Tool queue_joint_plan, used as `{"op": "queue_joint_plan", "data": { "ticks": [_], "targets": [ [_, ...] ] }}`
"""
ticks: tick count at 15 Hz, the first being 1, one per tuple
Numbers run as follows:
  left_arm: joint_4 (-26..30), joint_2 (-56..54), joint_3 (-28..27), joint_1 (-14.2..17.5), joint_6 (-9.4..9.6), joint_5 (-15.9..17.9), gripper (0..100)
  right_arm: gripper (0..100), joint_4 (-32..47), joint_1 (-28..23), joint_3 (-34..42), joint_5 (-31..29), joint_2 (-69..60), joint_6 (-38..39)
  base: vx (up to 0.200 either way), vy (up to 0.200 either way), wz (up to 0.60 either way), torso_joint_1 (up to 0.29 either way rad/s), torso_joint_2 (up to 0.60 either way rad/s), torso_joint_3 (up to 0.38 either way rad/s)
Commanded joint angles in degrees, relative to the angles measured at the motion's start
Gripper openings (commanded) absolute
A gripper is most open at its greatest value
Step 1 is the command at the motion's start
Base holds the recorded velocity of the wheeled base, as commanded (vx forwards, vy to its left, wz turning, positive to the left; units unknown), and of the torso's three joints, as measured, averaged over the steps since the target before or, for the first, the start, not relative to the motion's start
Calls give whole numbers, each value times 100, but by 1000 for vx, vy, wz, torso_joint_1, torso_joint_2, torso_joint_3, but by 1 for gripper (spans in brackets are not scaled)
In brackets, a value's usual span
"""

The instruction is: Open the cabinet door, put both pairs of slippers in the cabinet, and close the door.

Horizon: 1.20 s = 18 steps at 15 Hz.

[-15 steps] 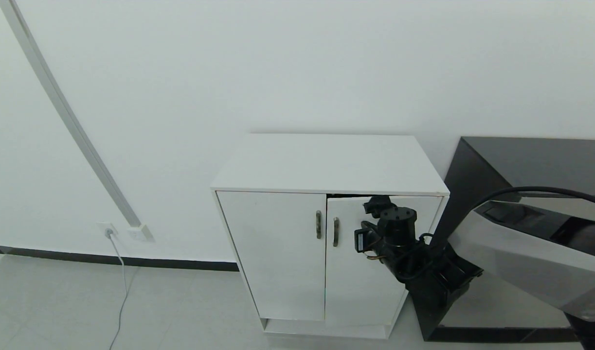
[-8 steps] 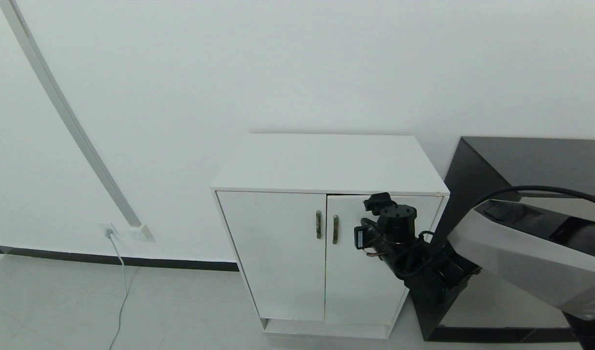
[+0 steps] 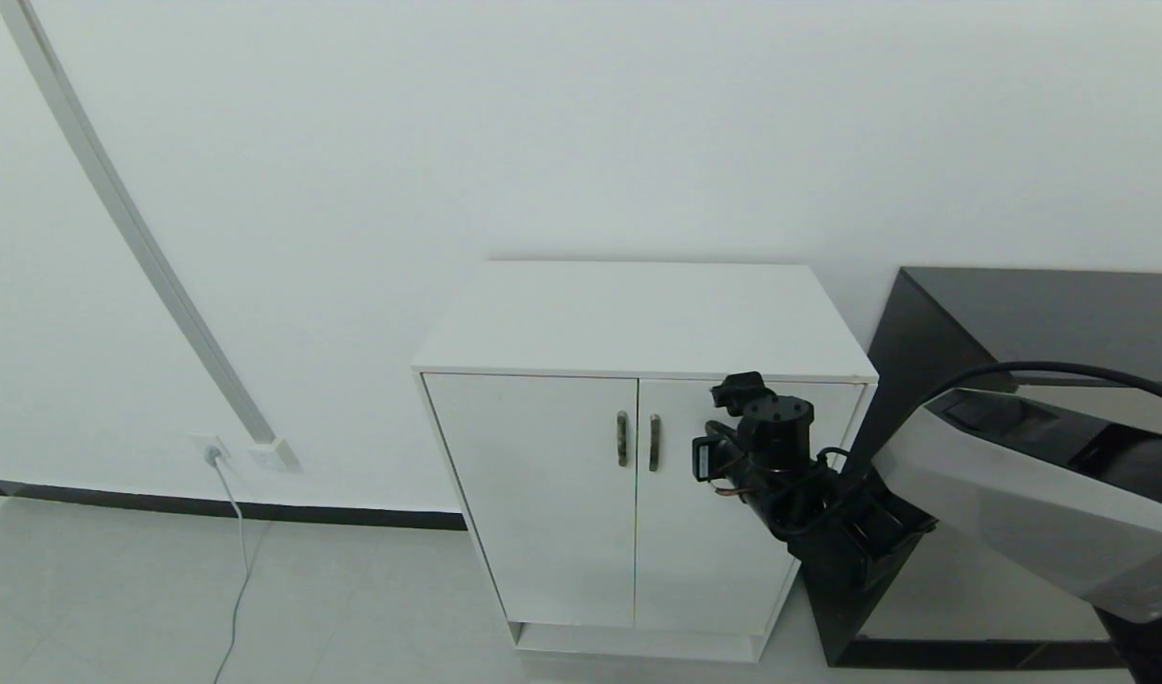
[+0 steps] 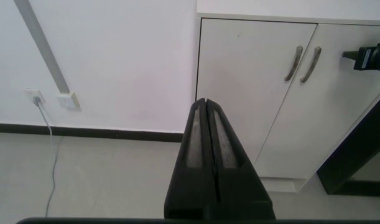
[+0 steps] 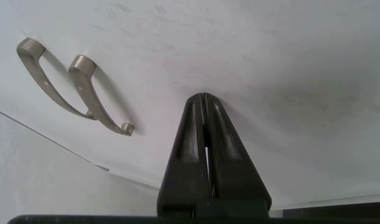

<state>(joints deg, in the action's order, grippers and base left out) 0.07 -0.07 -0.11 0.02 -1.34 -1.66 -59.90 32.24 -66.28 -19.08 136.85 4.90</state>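
Cabinet [image 3: 638, 323] white, both doors shut, metal handles [image 3: 622, 439]; left tool [image 4: 206, 102] and right tool [image 5: 206, 97] closed, empty.

We see a white two-door cabinet [image 3: 638, 318] standing on the floor [image 3: 115, 589] against the far wall [image 3: 542, 123]. Its left door [image 3: 533, 494] and right door [image 3: 690, 570] are both shut, flush with each other. The slim metal left handle [image 3: 622, 438] and right handle [image 3: 655, 442] stand upright, side by side at the doors' meeting edges.
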Motion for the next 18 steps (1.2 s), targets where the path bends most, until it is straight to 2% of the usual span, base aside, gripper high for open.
{"op": "queue_joint_plan", "data": {
  "ticks": [1,11,15,18],
  "targets": [
    [1,7,2,6,-7,-10,0,0,-4,-16,-17,1,8,2,0,0,0,0,0,0],
    [1,7,-7,-2,2,-1,0,0,-12,-43,-52,-8,35,2,0,0,0,0,0,0],
    [1,7,2,-2,2,-1,0,0,-329,36,678,-35,-466,2,0,0,0,0,0,0],
    [1,7,2,-2,2,-1,0,0,-522,28,1592,-61,-1240,2,0,0,0,0,0,0]
  ]
}}
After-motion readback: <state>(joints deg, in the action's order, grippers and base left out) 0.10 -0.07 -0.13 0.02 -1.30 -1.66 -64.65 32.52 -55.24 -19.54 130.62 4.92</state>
